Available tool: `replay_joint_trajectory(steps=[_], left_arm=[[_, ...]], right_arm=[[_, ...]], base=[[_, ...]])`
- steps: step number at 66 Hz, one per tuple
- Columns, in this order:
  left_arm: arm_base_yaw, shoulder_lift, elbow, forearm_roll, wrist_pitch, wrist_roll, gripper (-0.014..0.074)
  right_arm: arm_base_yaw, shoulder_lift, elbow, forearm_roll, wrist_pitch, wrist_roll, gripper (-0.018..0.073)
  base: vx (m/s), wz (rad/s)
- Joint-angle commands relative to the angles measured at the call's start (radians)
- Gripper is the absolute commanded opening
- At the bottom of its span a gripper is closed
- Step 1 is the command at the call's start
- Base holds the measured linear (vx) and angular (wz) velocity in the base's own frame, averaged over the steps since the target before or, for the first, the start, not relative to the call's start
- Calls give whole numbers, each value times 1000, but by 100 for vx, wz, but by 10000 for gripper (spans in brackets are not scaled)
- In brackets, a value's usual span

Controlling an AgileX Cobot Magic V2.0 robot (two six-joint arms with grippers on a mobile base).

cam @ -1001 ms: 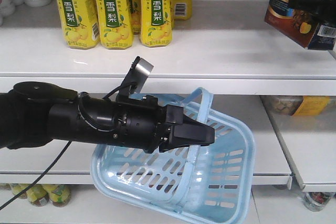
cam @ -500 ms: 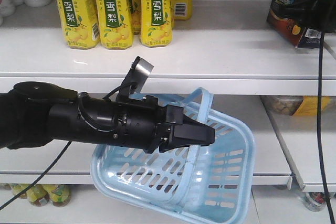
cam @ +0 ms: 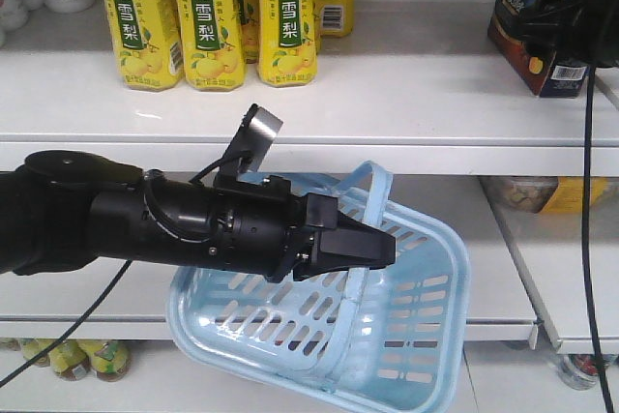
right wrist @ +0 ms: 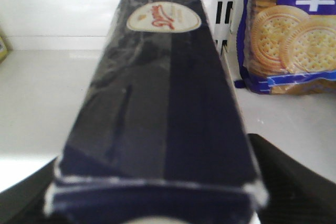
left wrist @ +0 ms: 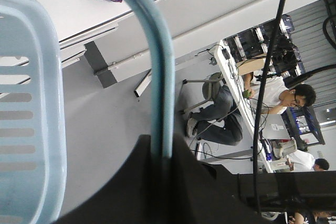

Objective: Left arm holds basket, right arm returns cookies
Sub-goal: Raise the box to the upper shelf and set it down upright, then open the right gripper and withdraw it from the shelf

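Slotted blue basket (cam: 387, 326) – hoop handle pinched in left claw (cam: 372, 247), right claw (cam: 580, 16) clamping glossy navy cookies (cam: 527, 31)

Surface finishes, shelf bay

Basket (cam: 406, 336) was smooth light-blue plastic; cookies (right wrist: 157, 108) carton was glossy and film-wrapped; left arm (cam: 193, 229) was matt black; shelf (cam: 387, 103) was smooth white.

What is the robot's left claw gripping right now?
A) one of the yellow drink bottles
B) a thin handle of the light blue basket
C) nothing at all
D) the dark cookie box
B: the left gripper is closed on a hoop handle of the basket, and in the left wrist view that blue handle runs straight down between its black fingers.
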Motion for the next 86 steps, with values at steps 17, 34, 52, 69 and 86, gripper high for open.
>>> replay_joint_trajectory(steps=[17,34,52,69,86], left_arm=[[1,-51,-40,-93,17,21,-6],[1,-51,-40,-93,17,21,-6],[1,-51,-40,-93,17,21,-6],[1,-51,-40,-93,17,21,-6],[1,-51,-40,-93,17,21,-6]], right_arm=[[-2,-160,-32,-10,63,-30,572],[-2,-311,-32,-9,178,-65,572],[-2,-486,114,-9,144,-58,572],[-2,-738,391,-6,78,-54,572],[-2,-1073,612,25,180,-54,572]], base=[[0,0],[0,0],[0,0],[0,0],[0,0]])
